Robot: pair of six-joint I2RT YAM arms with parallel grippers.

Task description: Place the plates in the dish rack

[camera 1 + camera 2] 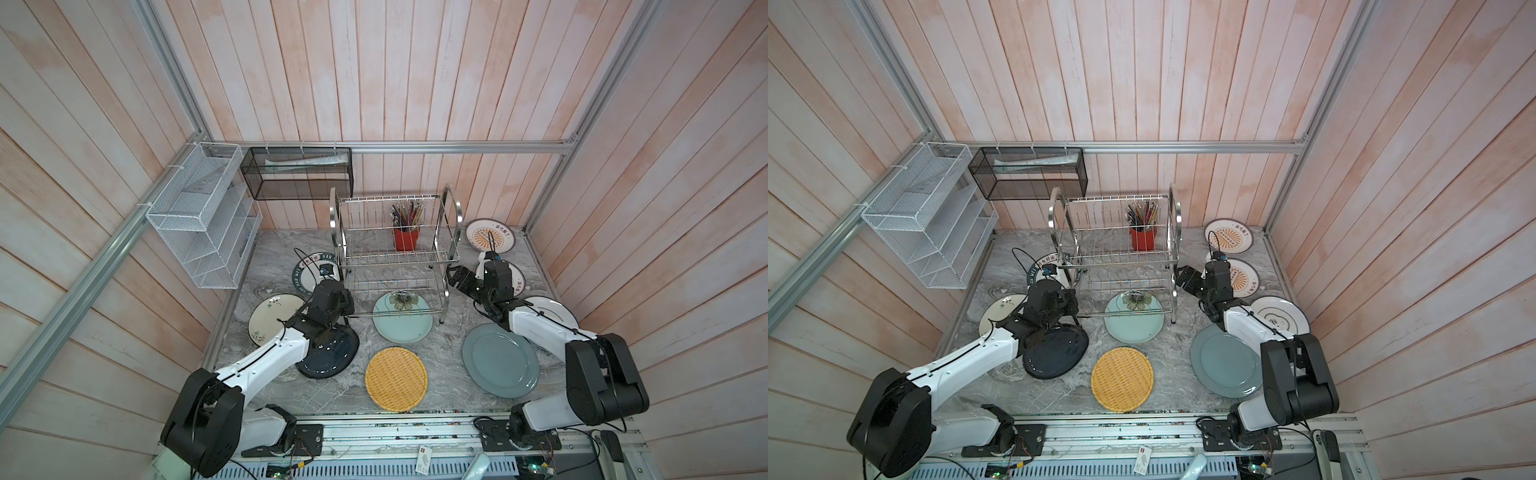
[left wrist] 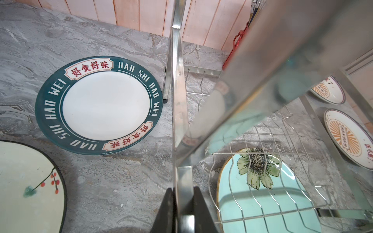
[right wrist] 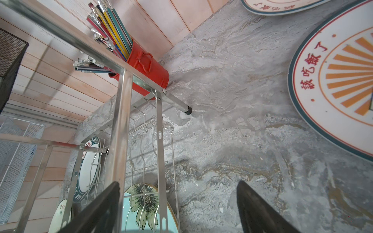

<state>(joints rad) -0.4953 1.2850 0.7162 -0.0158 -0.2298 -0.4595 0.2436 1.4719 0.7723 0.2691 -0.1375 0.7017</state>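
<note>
The steel dish rack (image 1: 390, 200) stands at the back of the marble table with a red utensil cup (image 1: 406, 239) on the table behind it. My left gripper (image 2: 183, 188) is shut on a flat steel bar of the rack's left end frame (image 2: 177, 100), low at the front left corner (image 1: 347, 308). My right gripper (image 3: 178, 182) is open at the rack's right end (image 1: 455, 280), with the end frame's bars (image 3: 161, 141) close to one finger. A mint flowered plate (image 1: 403, 324) lies partly under the lower tier. No plate stands in the rack.
Flat on the table lie a green-rimmed plate (image 1: 305, 272), a cream berry plate (image 1: 270, 318), a black plate (image 1: 332, 353), a yellow woven plate (image 1: 396, 379), a grey-blue plate (image 1: 500, 359), two sunburst plates (image 1: 490, 236) and an emblem plate (image 1: 552, 309). Mesh organisers hang at back left.
</note>
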